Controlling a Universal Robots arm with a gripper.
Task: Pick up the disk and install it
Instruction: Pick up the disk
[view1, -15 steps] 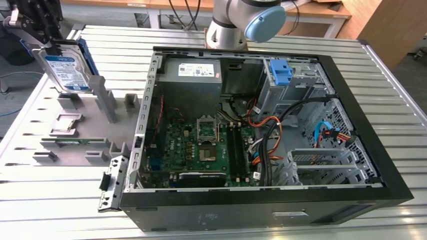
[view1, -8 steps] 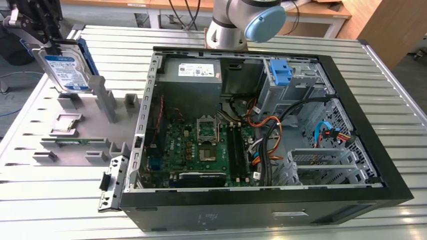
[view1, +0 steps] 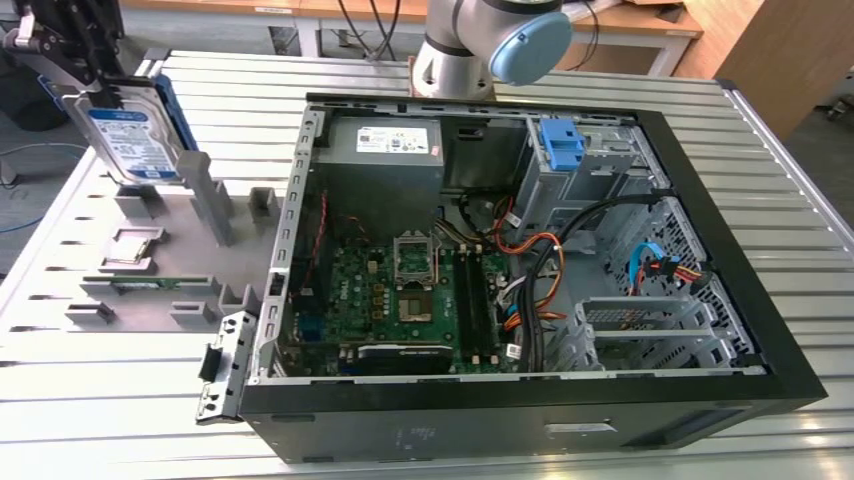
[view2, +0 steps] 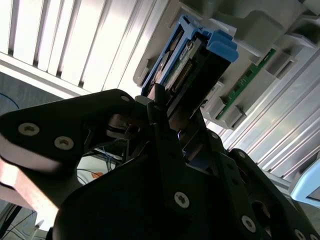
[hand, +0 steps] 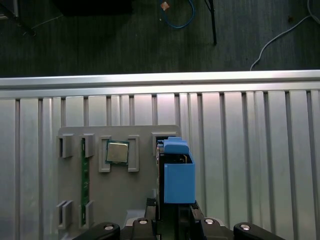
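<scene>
Slatted metal table (view1: 107, 420), dark carpeted floor (hand: 100, 45), wooden furniture (view1: 774, 50) behind

Spanning the scene as a ribbed silver aluminium table (view1: 107, 400). Bearing a flat grey plastic fixture plate with upright slots (view1: 200, 265) near its edge on the exterior view's left. Bearing an open black metal computer case (view1: 400, 435) just beside that plate, reaching toward the edge on the exterior view's right.

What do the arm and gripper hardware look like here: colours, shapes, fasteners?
The arm is a thick silver-grey tubular joint with a rounded light-blue cap. The gripper is matte black, built from flat, angular linkage plates with rounded ends, fastened by silver screws.
</scene>
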